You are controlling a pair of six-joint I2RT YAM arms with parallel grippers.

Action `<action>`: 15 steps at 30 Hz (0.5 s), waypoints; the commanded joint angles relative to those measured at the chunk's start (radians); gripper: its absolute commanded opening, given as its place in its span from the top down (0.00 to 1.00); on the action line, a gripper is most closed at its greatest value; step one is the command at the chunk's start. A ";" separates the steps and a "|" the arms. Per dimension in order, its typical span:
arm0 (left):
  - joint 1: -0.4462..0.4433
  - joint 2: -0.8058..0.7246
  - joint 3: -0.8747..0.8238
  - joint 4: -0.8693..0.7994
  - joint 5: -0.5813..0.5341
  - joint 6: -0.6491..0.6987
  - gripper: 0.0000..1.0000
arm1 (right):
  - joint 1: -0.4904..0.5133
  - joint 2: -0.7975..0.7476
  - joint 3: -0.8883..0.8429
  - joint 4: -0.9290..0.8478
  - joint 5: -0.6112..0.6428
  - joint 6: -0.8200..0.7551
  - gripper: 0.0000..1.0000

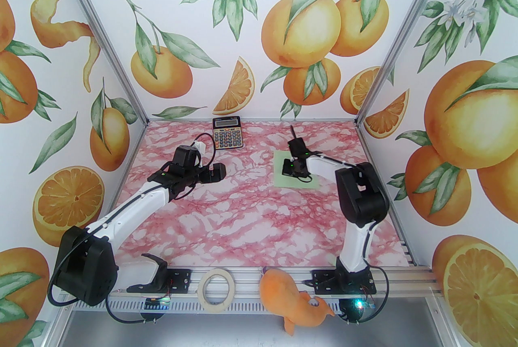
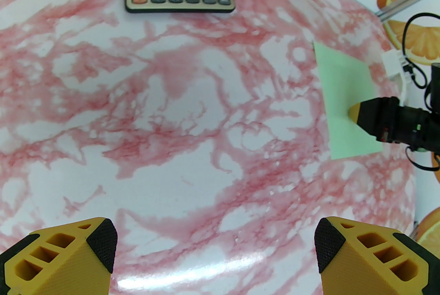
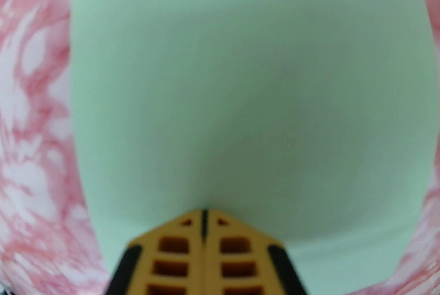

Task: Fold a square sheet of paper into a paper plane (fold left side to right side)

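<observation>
1. The right end effector [image 3: 204, 214] is fully closed, its two fingers pressed together with nothing between them. Its tip points down onto the square sheet of paper [image 3: 247, 80], near the sheet's edge closest to the wrist camera.
2. The pale green sheet lies flat and unfolded on the bench [image 1: 243, 224], in the far right part of the surface.
3. The left end effector [image 2: 215, 245] is fully open and holds nothing. It hovers over bare bench, well apart from the sheet and to its left.
4. A black-and-orange calculator [image 1: 227, 133] lies at the far edge of the bench, beyond the left end effector.
5. A roll of tape [image 1: 218, 305] and an orange plush toy [image 1: 291, 297] sit on the near rail between the arm bases.
</observation>
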 commanded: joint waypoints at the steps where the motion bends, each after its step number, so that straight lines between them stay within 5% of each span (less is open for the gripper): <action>1: -0.002 -0.025 0.004 -0.021 -0.025 -0.010 0.00 | 0.081 0.049 0.009 -0.069 -0.040 0.042 1.00; 11: -0.004 -0.088 -0.072 -0.020 -0.033 -0.022 0.00 | 0.423 0.129 0.112 -0.039 -0.078 0.180 1.00; 15: -0.003 -0.118 -0.117 -0.021 -0.056 -0.058 0.00 | 0.477 0.135 0.153 -0.012 -0.107 0.233 1.00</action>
